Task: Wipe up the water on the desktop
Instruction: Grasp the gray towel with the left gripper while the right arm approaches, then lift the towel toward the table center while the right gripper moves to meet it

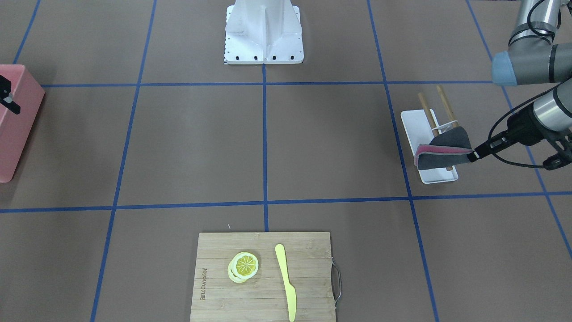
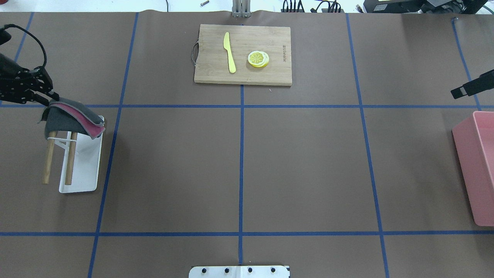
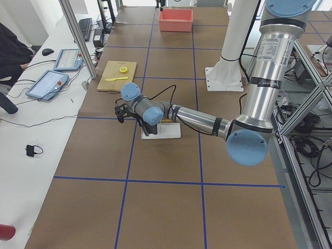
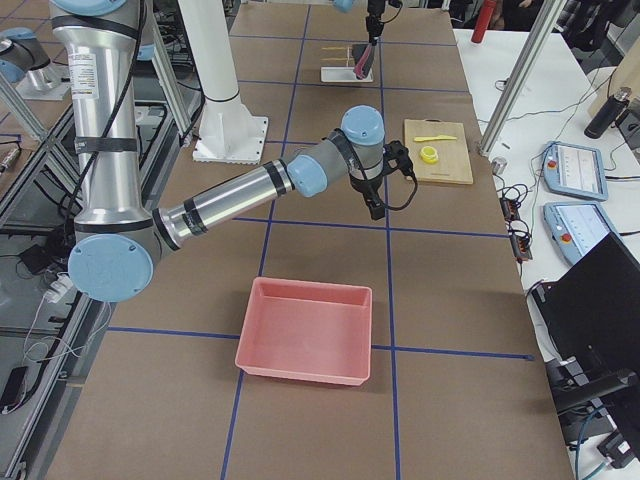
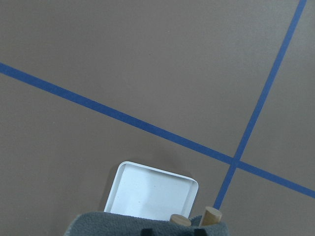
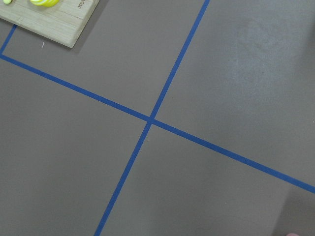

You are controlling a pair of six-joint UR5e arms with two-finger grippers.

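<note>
The desktop (image 2: 301, 162) is brown with blue tape lines. No clear water shows on it; the right wrist view has only a faint paler blotch (image 6: 266, 44). A grey and pink cloth (image 2: 67, 117) hangs over a wooden-rod rack (image 2: 69, 158) on a white tray (image 2: 83, 170) at the robot's left. My left gripper (image 2: 48, 101) is at the cloth's far edge, still closing on the cloth (image 1: 447, 150). The left wrist view shows the cloth (image 5: 123, 226) along its bottom edge. My right gripper (image 2: 459, 92) hovers at the right edge; its fingers are not clear enough to judge.
A pink bin (image 2: 476, 166) sits at the robot's right. A bamboo cutting board (image 2: 270, 42) at the far middle carries a yellow knife (image 2: 229, 52) and lemon slices (image 2: 258, 58). The robot's white base (image 1: 263, 31) stands at the near edge.
</note>
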